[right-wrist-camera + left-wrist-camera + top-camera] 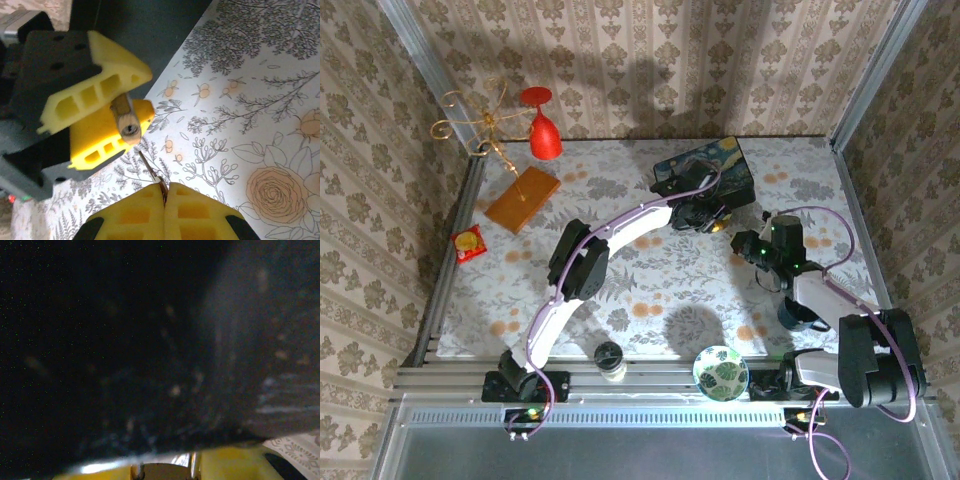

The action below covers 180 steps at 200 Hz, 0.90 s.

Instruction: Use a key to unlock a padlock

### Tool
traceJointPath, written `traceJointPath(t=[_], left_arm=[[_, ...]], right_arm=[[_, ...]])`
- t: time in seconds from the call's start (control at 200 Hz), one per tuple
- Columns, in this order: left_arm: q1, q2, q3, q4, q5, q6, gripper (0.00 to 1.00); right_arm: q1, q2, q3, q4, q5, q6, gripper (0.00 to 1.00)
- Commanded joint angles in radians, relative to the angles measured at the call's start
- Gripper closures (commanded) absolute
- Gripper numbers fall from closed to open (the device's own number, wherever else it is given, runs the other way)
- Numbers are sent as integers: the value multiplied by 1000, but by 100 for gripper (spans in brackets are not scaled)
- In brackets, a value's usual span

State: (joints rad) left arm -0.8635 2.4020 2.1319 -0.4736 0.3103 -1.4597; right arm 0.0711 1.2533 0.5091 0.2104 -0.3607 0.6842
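Note:
My left gripper is shut on the small brass padlock, pinching its body between yellow fingers. The padlock's keyhole end faces my right wrist camera. My right gripper is shut on the key, whose thin blade sticks out up and to the left. The blade's tip stops just short of the padlock, a little below its keyhole. In the top view the right gripper sits close to the right of the left one, above the floral tablecloth. In the left wrist view the padlock's top shows between yellow pads.
The dark blue starry-night box stands right behind the left gripper. At the far left are a gold wire ornament, a red wine glass, a wooden block and a red packet. A dark cup and a green bowl sit on the near edge.

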Motion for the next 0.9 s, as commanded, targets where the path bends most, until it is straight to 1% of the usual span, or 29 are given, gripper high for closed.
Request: traceJointPath(t=[0.0, 0.095, 0.33, 0.53, 0.895], left_arm=[[16, 38, 57, -3, 25, -42, 100], [19, 43, 62, -2, 32, -42, 100], [24, 45, 60, -2, 33, -45, 100], [24, 47, 62, -1, 36, -47, 100], [22, 48, 56, 7, 41, -54, 100]], right_arm=[[-28, -17, -17, 76, -120, -66, 100], [-43, 5, -21, 109, -146, -87, 100], [-56, 86, -38, 237, -147, -75, 100], [-56, 121, -40, 277, -136, -63, 100], [-56, 69, -52, 226, -60, -77, 100]])
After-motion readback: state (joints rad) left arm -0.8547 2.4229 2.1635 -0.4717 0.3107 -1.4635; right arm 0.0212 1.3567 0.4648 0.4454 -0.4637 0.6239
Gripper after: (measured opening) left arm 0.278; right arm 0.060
